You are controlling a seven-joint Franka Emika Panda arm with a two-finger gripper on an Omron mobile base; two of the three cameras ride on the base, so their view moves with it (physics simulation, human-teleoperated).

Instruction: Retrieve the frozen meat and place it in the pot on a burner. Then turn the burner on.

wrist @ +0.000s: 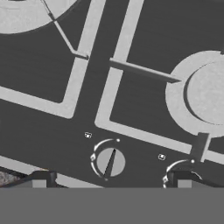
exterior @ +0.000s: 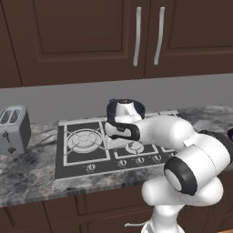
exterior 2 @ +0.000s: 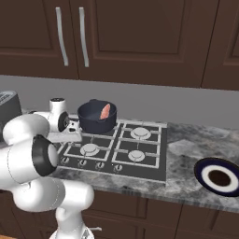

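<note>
The dark grey-blue pot (exterior 2: 96, 122) stands on a rear burner of the stove (exterior 2: 154, 163). Inside it the pinkish-red frozen meat (exterior 2: 106, 112) leans against the wall. In the left base view the pot (exterior: 139, 109) is partly hidden behind my hand. My gripper (wrist: 112, 179) is open and empty, pointing down at the stove's front strip. A round knob (wrist: 110, 162) lies just ahead, between the two fingertips (wrist: 41, 178). A second knob (wrist: 179, 168) sits by the other fingertip. A small front burner (wrist: 208, 94) lies beyond the knobs.
A row of knobs (exterior 2: 99, 165) runs along the stove's front edge. A grey toaster (exterior: 13, 129) stands on the counter left of the stove. A dark blue plate with a white ring (exterior 2: 218, 176) rests on the counter to the right. Dark cabinets hang above.
</note>
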